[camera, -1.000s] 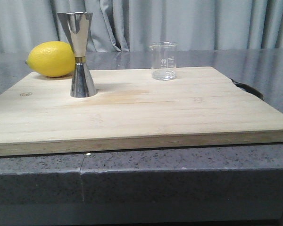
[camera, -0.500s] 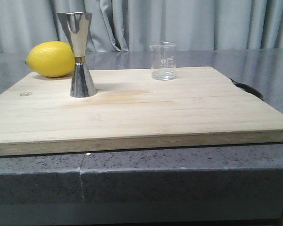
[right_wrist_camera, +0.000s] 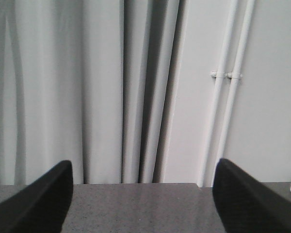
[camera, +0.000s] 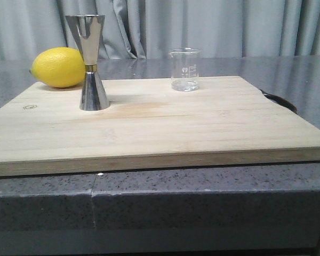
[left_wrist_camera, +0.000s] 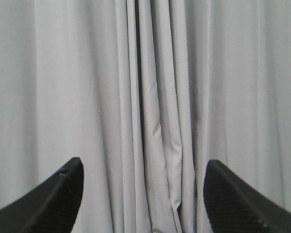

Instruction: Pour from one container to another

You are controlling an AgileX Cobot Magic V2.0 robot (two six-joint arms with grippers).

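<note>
The small clear glass beaker (camera: pixel 185 69) with white marks stands upright at the back of the wooden board (camera: pixel 160 128), right of centre. The tall steel hourglass jigger (camera: pixel 90 63) with a gold band stands upright on the board's left part. Neither arm shows in the front view. In the left wrist view my left gripper (left_wrist_camera: pixel 143 167) is open, facing only grey curtain. My right gripper (right_wrist_camera: pixel 143 167) is open too, with dark counter and curtain beyond it and nothing between its fingers.
A yellow lemon (camera: pixel 58 67) lies on the board's back left corner, just behind the jigger. The board rests on a dark speckled counter (camera: pixel 202 202). A black object (camera: pixel 280 100) sticks out past the board's right edge. Grey curtains hang behind.
</note>
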